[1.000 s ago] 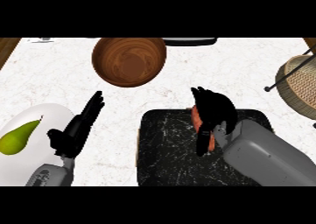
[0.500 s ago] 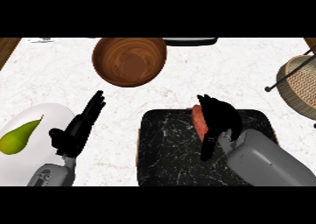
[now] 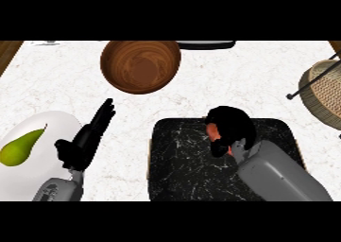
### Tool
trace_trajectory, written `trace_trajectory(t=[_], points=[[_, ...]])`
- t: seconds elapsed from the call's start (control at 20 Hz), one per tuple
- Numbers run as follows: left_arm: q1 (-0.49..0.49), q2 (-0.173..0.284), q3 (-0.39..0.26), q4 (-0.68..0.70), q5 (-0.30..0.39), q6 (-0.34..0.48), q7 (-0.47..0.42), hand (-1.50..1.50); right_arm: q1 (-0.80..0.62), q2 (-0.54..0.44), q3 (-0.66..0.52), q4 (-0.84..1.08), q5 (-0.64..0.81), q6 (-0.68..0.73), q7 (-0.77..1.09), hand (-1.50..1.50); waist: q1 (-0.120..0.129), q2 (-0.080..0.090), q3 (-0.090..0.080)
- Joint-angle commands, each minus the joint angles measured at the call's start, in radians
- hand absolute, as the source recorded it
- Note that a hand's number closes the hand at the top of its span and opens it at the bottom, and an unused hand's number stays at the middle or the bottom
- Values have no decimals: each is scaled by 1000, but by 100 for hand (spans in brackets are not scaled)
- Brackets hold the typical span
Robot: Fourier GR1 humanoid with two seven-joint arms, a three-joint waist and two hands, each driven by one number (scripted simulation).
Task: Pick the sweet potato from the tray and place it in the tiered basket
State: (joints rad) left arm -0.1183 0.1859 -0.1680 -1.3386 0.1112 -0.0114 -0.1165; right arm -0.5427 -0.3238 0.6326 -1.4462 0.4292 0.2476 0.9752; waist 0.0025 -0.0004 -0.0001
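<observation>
Over the last second the right hand (image 3: 231,128) has gone from spread, fingers apart over the sweet potato (image 3: 216,131) on the tray (image 3: 176,160), to curled round it. A second ago a long orange stretch showed between the fingers; now only a small patch shows at the hand's left edge and a sliver below the wrist. The right forearm (image 3: 281,175) still comes in from the lower right, and the hand sits at about the same spot near the tray's far edge.
</observation>
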Motion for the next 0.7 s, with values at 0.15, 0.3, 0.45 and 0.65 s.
trace_trajectory(t=[0.15, 0.3, 0.45, 0.65], points=[[-8, -4, 41, 28, -15, -45, 5, 0, 23, 80, -70, 97, 161, -13, -152, 150, 1, 1, 0], [-25, -23, 45, -25, -22, -37, 79, 0, 64, 100, -95, -15, 200, 49, -88, 150, -2, 0, 0], [23, -26, 56, -19, -37, -56, 4, 0, 79, 124, -113, -33, 266, 62, -96, 150, -1, 0, 0], [94, 5, 92, -35, -16, -3, 6, 0, 320, -256, -332, -67, 211, -74, -115, 150, -132, -19, 3]])
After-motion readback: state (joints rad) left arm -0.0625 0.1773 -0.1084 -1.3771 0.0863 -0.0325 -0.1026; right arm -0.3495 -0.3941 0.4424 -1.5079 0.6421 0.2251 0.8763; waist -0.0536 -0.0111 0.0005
